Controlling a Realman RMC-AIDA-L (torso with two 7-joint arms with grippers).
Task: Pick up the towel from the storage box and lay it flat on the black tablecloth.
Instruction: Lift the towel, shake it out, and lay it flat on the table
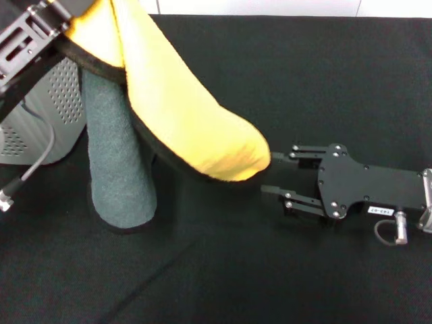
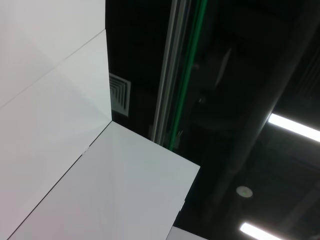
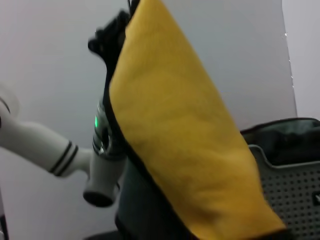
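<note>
The towel (image 1: 182, 108) hangs in the air from my left gripper (image 1: 62, 32), which is shut on its top edge at the upper left. Its yellow side slopes down to the right, and a grey-green fold (image 1: 120, 169) drops to the black tablecloth (image 1: 324, 81). My right gripper (image 1: 268, 173) lies low over the cloth on the right. It is open, and its fingertips are just short of the towel's lower yellow end. The right wrist view shows the yellow towel (image 3: 185, 140) close up, with the left gripper (image 3: 112, 35) above it. The storage box (image 1: 47, 115) stands at the left edge.
A cable (image 1: 30, 169) loops down from the left arm in front of the box. The storage box (image 3: 290, 185) also appears in the right wrist view, behind the towel. The left wrist view shows only a white wall and a dark ceiling with lights.
</note>
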